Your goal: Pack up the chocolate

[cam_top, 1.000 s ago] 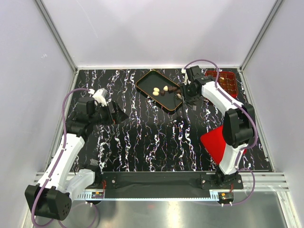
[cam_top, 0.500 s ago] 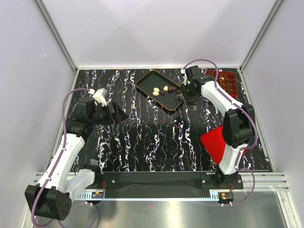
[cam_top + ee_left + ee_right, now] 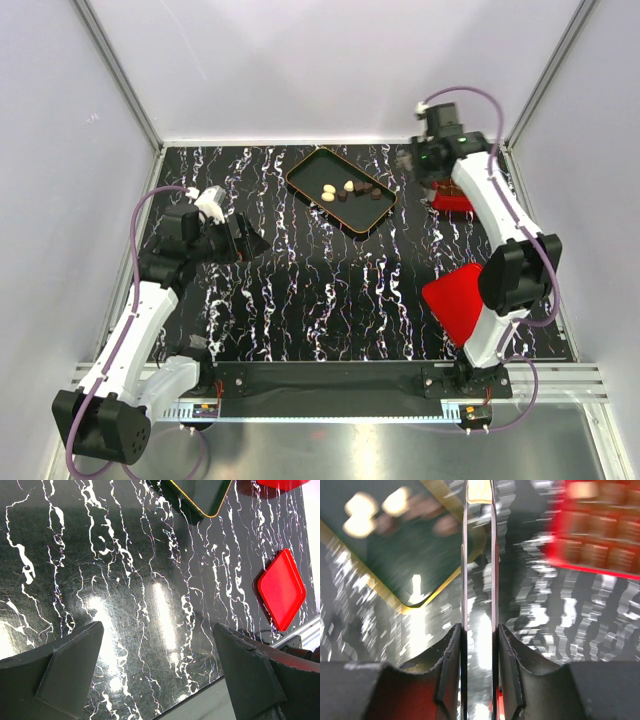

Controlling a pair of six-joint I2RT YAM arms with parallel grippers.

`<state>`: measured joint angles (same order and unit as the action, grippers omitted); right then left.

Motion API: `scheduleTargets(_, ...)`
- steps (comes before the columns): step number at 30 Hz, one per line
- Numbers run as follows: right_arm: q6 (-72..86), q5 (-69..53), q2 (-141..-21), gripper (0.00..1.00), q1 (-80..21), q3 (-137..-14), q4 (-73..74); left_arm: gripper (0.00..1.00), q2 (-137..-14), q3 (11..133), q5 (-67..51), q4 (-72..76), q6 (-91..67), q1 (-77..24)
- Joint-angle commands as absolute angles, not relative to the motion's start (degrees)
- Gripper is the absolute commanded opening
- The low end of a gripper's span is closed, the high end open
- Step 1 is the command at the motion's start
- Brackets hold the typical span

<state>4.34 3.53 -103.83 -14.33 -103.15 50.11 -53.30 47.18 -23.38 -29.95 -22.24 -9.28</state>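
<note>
Several chocolates (image 3: 349,187), cream and dark brown, lie in the black orange-rimmed tray (image 3: 305,170). The right wrist view shows them as blurred spots (image 3: 357,515) on that tray (image 3: 380,565). My right gripper (image 3: 428,165) hangs between the tray and the red gridded box (image 3: 455,200), which the arm partly hides. The gripper (image 3: 479,630) is shut on thin metal tweezers (image 3: 465,555). A pale cream piece (image 3: 479,489) shows, blurred, between the tweezer tips. The box (image 3: 600,530) lies to the right of them. My left gripper (image 3: 160,670) is open and holds nothing, over bare table at the left (image 3: 245,243).
The flat red lid (image 3: 462,300) lies at the front right, beside the right arm's base, and shows too in the left wrist view (image 3: 281,590). The table is black marble-patterned (image 3: 320,290). White walls close in the back and both sides.
My right gripper has lifted off the tray's right end and swung back and right, toward the red box. Its jaws have closed a little. The left arm has not moved.
</note>
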Motion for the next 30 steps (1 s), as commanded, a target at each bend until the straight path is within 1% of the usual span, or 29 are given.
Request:
scheduleTargets(1,7.2,7.56,-102.48,0.37,-5.82,-106.26,50.63,0.99,-51.85,47.11,-23.2,-28.13,-21.36,-9.14)
scheduleTargets(3,8.35,8.17,-103.44,0.38,-2.12,-106.61,49.93,0.99,-51.85,47.2,-23.12,-27.95,-21.36,-9.23)
scheduleTargets(9,9.05,12.83,-107.91,0.38,1.67,-109.15,49.57,0.99,-52.12,47.29,-23.64,-28.04,-21.36,-9.14)
scheduleTargets(16,8.17,16.87,-113.2,0.39,3.16,-111.09,48.87,0.99,-52.12,47.29,-23.55,-28.04,-21.27,-9.14)
scheduleTargets(21,8.0,16.44,-113.2,0.39,4.04,-109.08,46.06,0.99,-52.12,47.29,-23.47,-28.04,-21.27,-9.23)
scheduleTargets(30,7.65,15.12,-115.4,0.4,4.83,-109.42,44.91,0.99,-52.82,47.37,-23.38,-27.95,-21.27,-9.14)
